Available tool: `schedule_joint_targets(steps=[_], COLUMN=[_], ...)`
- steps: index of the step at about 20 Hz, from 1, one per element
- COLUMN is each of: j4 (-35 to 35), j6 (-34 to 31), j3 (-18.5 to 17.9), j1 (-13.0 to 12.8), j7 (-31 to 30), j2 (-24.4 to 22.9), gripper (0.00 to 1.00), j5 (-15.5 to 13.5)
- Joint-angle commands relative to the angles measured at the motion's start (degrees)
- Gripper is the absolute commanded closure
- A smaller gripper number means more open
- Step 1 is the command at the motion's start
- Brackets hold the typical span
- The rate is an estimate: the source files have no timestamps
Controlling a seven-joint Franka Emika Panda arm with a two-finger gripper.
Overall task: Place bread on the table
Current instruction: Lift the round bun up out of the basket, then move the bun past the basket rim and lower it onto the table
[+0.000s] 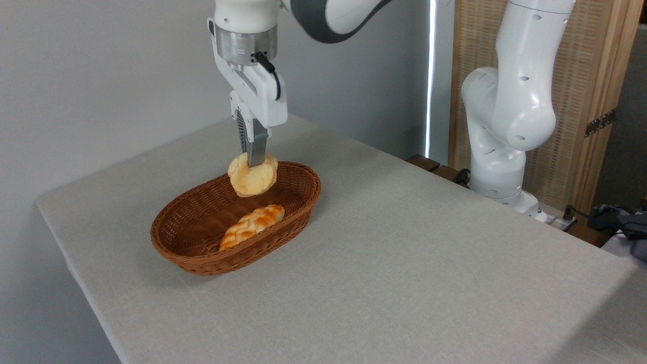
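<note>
Camera view: claw (254, 161) clenched on the bread (252, 175) (hanging on edge) above the basket (202, 253).

Glossy white arm (510, 101) with grey joint bands, silver wrist ring, black cable, grey-fingered tool (252, 161)

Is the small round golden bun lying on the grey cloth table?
No, the small round golden bun hangs pinched in the gripper above the brown wicker basket.
</note>
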State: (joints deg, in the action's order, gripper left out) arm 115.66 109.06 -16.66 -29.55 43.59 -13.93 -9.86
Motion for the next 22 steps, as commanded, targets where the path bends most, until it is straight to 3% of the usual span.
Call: schedule_joint_targets(steps=[1,5,10,12,15,17,22], j4=[-6.1,-6.9,-9.7,-10.1,-11.1,-13.7,-16.3], j6=[-6.1,-6.4,-6.0,-6.0,-6.0,-6.0,-5.9], j3=[-7.5,-10.0,-10.2,-12.6,-13.5,-14.5,-14.8], j1=[-0.3,0.7,3.0,3.3,3.4,4.3,6.3], j7=[4.6,5.9,9.3,13.5,14.8,14.8,14.8], j2=[-0.3,0.4,5.4,6.3,7.9,10.0,11.4], gripper=[1.00,1.00,1.00,0.98,0.84,0.68,0.42], j5=[-0.2,4.2,4.8,4.9,4.9,4.2,4.0])
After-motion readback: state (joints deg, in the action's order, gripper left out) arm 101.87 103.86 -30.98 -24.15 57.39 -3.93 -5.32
